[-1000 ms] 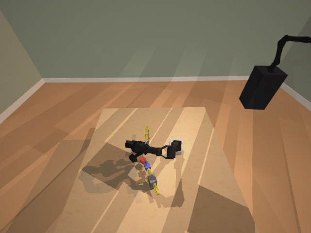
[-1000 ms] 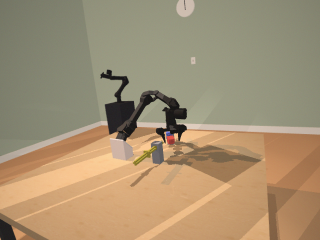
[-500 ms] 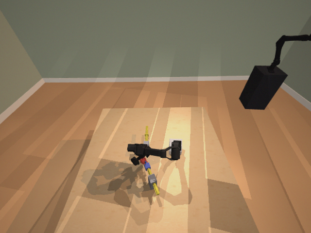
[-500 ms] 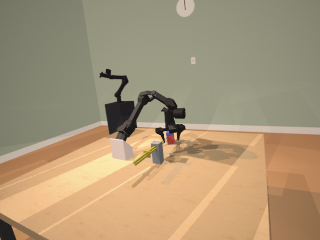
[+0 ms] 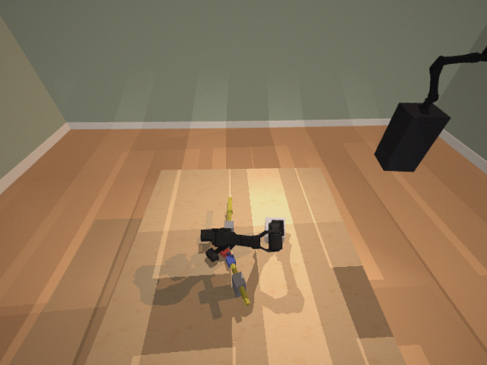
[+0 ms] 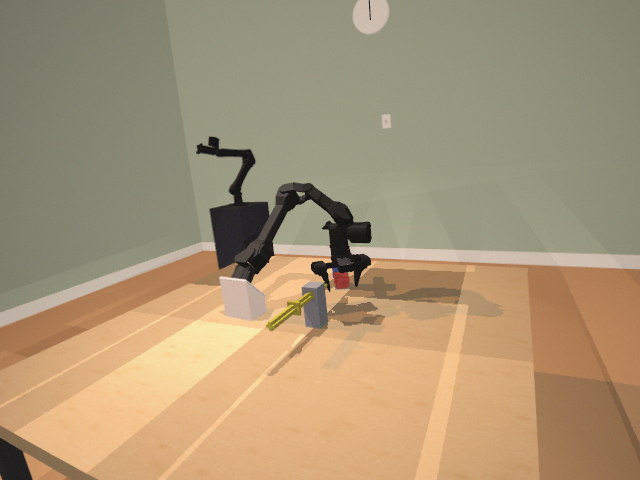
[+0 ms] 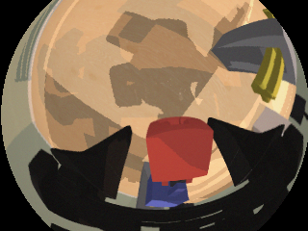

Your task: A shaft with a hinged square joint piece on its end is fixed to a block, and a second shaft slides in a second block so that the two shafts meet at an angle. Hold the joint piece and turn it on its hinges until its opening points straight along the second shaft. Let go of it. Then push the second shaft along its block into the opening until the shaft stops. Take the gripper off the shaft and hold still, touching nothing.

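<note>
The gripper (image 5: 221,251) (image 6: 342,288) (image 7: 169,125) stands wide and empty, the red joint (image 5: 224,252) (image 6: 341,280) (image 7: 180,150) lying between its fingers in the wrist view; closing should square up across its sides.

Sage-green walls (image 5: 236,58) (image 6: 465,103), white baseboard (image 5: 236,125) (image 6: 413,256); orange-brown plank floor (image 5: 109,165) (image 6: 578,330); round clock (image 6: 370,15) above switch plate (image 6: 386,121).

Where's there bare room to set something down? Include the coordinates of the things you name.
The tabletop (image 5: 314,334) (image 6: 361,413) looks bare beyond the sliding shaft's outer end (image 5: 230,198) (image 6: 269,327), toward the exterior camera. It's crowded around the open gripper (image 6: 342,287) (image 7: 170,122): red joint piece (image 5: 224,252) (image 6: 341,280) (image 7: 179,151), blue piece (image 5: 230,260) (image 7: 166,193), both gray blocks (image 5: 238,280) (image 5: 229,225) (image 6: 314,305).
</note>
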Robot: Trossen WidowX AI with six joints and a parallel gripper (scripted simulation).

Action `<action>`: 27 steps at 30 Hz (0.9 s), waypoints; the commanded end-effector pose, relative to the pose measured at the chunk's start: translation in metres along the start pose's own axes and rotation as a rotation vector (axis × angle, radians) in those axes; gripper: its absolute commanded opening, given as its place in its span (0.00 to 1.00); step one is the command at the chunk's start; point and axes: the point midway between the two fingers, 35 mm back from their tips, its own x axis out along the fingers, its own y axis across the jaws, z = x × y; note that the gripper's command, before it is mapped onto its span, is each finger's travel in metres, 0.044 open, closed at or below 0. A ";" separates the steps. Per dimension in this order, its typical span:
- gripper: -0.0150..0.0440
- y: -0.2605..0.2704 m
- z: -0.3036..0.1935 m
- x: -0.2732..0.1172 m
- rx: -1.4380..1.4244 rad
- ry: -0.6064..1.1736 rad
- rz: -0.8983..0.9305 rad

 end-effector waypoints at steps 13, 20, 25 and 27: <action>0.56 -0.002 -0.001 0.009 0.007 0.004 -0.002; 0.56 -0.002 -0.001 0.009 0.007 0.004 -0.002; 0.56 -0.002 -0.001 0.009 0.007 0.004 -0.002; 0.56 -0.002 -0.001 0.009 0.007 0.004 -0.002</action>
